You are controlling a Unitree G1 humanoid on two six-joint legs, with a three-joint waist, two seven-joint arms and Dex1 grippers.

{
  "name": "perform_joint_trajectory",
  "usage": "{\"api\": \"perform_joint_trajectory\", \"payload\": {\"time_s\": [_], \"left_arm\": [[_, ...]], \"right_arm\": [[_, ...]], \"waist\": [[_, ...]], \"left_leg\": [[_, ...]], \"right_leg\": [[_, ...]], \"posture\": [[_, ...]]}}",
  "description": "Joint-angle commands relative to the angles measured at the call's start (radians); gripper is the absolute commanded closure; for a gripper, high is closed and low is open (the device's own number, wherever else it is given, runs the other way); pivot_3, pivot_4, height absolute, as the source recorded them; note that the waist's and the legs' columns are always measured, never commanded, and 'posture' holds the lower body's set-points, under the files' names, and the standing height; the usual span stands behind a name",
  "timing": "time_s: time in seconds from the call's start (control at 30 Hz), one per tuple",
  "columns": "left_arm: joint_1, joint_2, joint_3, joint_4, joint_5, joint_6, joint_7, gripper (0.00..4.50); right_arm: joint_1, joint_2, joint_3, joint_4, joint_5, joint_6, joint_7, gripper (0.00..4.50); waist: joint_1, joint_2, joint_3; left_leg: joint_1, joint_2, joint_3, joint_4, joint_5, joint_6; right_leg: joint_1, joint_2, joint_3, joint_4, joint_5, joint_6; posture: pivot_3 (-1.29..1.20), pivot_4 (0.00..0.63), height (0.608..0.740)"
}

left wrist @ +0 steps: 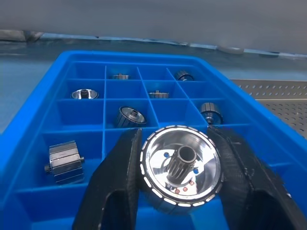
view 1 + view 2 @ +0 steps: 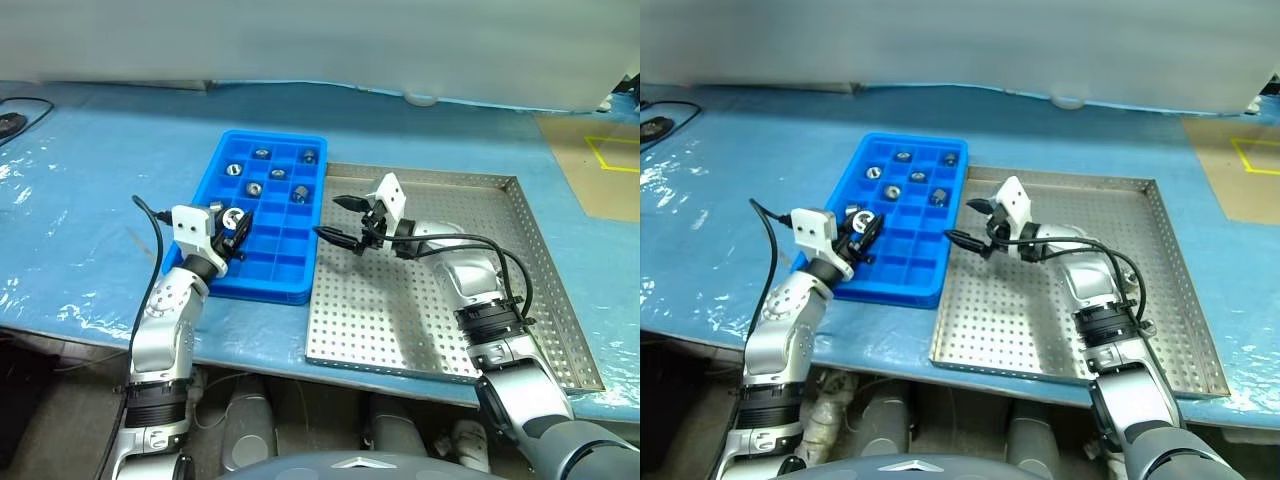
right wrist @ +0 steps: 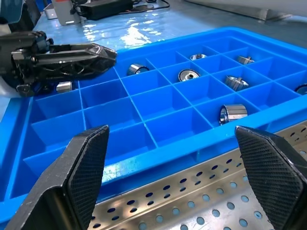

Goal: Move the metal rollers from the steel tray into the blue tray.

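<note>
A: Trays, count?
B: Two. One blue tray point(image 2: 222, 150), one steel tray point(image 2: 400, 320), edge to edge on the blue table cover point(image 2: 90, 200). The blue one sits at the steel one's 9 o'clock.

A: Rollers point(image 1: 128, 116)?
B: Eight that the annotator can count. Seven lie loose in the blue tray's compartments, one per compartment, going by the left wrist view. Most are toward the tray's 12 o'clock end. One sits alone at about 8 o'clock, just beside the left claw.

A: The eighth?
B: It is in the left claw point(image 2: 235, 225). Both black fingers point(image 1: 120, 177) pinch that roller point(image 1: 181, 165) by its rim, with the hollow face toward the wrist camera. It hangs over the blue tray near the 7 o'clock corner and is not set down.

A: Right claw?
B: The right claw point(image 2: 328, 216) is spread wide and holds nothing. It is over the steel tray's 10 o'clock corner, with the tips pointing at the blue tray's long wall, close to it.

A: Claws touching?
B: No. They stand apart, with about half the width of the blue tray between them.
</note>
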State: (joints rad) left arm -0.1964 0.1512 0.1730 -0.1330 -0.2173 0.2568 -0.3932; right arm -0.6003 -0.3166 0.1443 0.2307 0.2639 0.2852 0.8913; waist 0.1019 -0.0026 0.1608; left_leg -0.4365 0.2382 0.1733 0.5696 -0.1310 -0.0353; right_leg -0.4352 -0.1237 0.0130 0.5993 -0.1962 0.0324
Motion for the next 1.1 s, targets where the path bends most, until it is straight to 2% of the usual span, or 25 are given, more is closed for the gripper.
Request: {"api": "perform_joint_trajectory", "payload": {"time_s": [0.03,0.23,0.4,0.5,0.7,0.97,1.1], "left_arm": [[0.007,0.031,-0.003,-0.027,0.040,-0.007,0.054,2.73],[0.031,0.036,-0.017,-0.013,0.034,0.046,0.090,2.73],[0.007,0.032,-0.036,0.005,0.022,0.061,0.085,1.04],[-0.052,0.025,-0.055,0.025,-0.054,0.056,-0.005,0.06],[-0.162,0.029,-0.101,0.104,-0.106,0.019,-0.130,0.06],[-0.281,0.033,-0.205,0.205,-0.193,-0.052,-0.457,0.06],[-0.337,0.023,-0.228,0.280,-0.196,-0.086,-0.539,0.06]], "right_arm": [[-0.018,0.005,-0.003,0.001,-0.007,-0.035,0.008,0.10],[-0.007,0.000,-0.010,0.002,-0.020,-0.047,0.009,0.10],[-0.001,-0.005,-0.017,-0.007,-0.028,-0.053,-0.001,0.10],[0.007,-0.016,-0.030,-0.019,-0.034,-0.054,-0.020,0.10],[0.047,-0.040,-0.088,-0.062,-0.044,-0.047,-0.113,0.10],[0.123,-0.112,-0.245,-0.109,-0.046,0.042,-0.303,0.10],[0.178,-0.173,-0.297,-0.166,-0.020,0.103,-0.314,0.10]], "waist": [[-0.002,0.000,0.000],[-0.004,0.000,0.000],[-0.004,0.001,-0.001],[-0.001,0.001,0.000],[-0.008,0.000,0.000],[-0.027,0.000,0.000],[-0.040,0.000,0.000]], "left_leg": [[0.000,0.000,0.000,0.000,0.000,-0.001],[0.001,0.002,0.000,-0.005,0.004,-0.006],[0.003,0.002,0.000,-0.006,0.004,-0.006],[0.002,0.002,0.000,-0.006,0.004,-0.007],[0.000,0.001,0.000,-0.005,0.005,-0.007],[0.002,0.002,0.001,-0.006,0.006,-0.009],[0.004,0.002,0.002,-0.005,0.006,-0.009]], "right_leg": [[-0.002,0.000,0.000,0.002,0.000,0.000],[-0.005,0.004,0.001,0.006,-0.001,0.002],[-0.005,0.004,0.002,0.006,-0.001,0.002],[-0.005,0.004,0.002,0.006,-0.001,0.002],[-0.007,0.004,0.003,0.006,-0.001,0.001],[-0.007,0.007,0.007,0.006,-0.001,0.001],[-0.007,0.008,0.009,0.007,-0.001,0.001]], "posture": [[0.11,0.150,0.740],[0.10,0.150,0.740],[0.09,0.150,0.740],[0.06,0.150,0.740],[-0.06,0.150,0.740],[-0.17,0.150,0.740],[-0.22,0.150,0.740]]}}
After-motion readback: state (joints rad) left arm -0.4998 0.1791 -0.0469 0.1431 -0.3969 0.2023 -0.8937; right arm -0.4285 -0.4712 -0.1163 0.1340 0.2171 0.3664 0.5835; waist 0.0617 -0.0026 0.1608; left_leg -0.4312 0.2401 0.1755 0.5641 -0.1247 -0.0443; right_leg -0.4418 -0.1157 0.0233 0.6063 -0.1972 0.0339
